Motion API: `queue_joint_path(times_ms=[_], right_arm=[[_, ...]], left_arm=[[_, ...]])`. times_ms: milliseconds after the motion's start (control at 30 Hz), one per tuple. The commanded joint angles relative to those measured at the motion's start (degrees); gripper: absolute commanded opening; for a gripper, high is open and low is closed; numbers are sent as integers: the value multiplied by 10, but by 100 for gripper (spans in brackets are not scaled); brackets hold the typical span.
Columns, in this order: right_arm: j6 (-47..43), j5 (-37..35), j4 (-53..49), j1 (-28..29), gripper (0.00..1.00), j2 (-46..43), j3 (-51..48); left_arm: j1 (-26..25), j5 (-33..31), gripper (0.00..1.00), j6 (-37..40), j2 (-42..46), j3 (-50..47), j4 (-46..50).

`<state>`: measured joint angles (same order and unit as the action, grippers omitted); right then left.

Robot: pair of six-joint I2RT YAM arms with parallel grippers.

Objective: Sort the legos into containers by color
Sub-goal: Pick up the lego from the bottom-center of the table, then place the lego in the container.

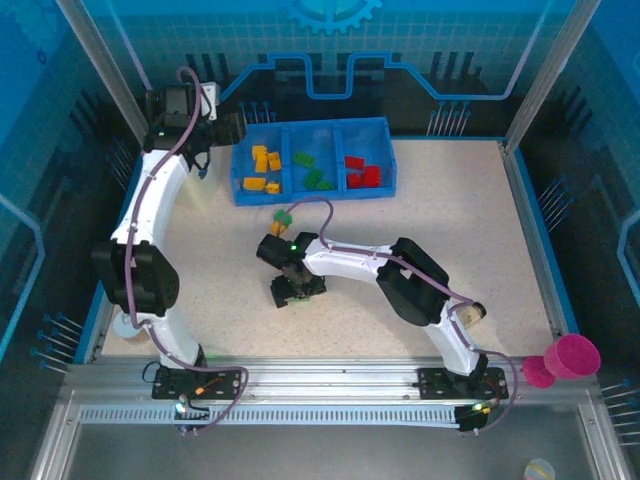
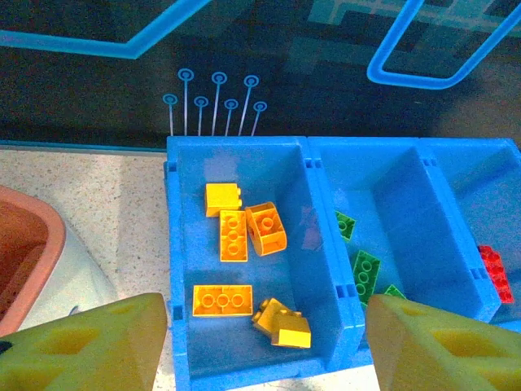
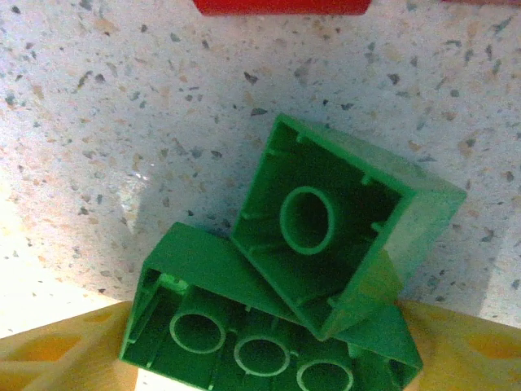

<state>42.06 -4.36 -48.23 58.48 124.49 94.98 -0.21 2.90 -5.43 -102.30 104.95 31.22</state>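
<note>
Top view: you're seeing the blue tray point(image 1: 310, 197) sitting at the far side of the table point(image 1: 470, 220). It's holding yellow bricks point(image 1: 265, 165) on the left, green bricks point(image 1: 312, 172) in the middle and red bricks point(image 1: 362, 172) on the right. A loose green-and-yellow pair point(image 1: 283, 216) is lying between the tray and the right gripper point(image 1: 297, 290). The pink cup point(image 1: 575, 355) is standing well apart, at the near right.

Left wrist: the left gripper point(image 2: 267, 326) is hanging over the yellow compartment, fingers point(image 2: 89, 350) spread and grasping nothing. The salmon-rimmed holder point(image 2: 24, 261) is crowding the left edge.

Right wrist: both bricks are lying studs-down, hollows facing you. The long green brick point(image 3: 260, 354) is running finger to finger. The square green brick point(image 3: 326, 220) is leaning tilted across it. A red brick point(image 3: 277, 6) is sitting beyond them. The fingers point(image 3: 49, 358) are flanking the long brick's ends; clamped or not, can't tell.
</note>
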Motion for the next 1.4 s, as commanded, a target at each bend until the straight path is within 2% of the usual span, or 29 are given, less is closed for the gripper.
queue_joint_path(times_ms=[0,233,400,600,800,933,1133,1367], right_arm=[[-3,7,-19,-3,73,22,-12],[-41,-19,-24,-9,67,5,-26],[-71,-53,-38,-19,58,-55,-51],[-121,-78,-70,-50,56,-120,-37],[-190,-100,-75,-102,55,-135,17],[-238,-104,-48,-149,55,-116,75],[-300,-105,-10,-206,54,-39,200],[-339,-82,30,-247,54,112,387]], left_arm=[[4,12,67,2,31,-14,-15],[4,12,68,-3,50,-32,-13],[4,16,68,-7,65,-47,0],[4,34,70,-22,103,-101,9],[3,65,71,-37,160,-186,24],[-3,55,71,-43,203,-240,38],[-11,57,72,-50,249,-285,84],[-25,82,73,-73,294,-356,103]])
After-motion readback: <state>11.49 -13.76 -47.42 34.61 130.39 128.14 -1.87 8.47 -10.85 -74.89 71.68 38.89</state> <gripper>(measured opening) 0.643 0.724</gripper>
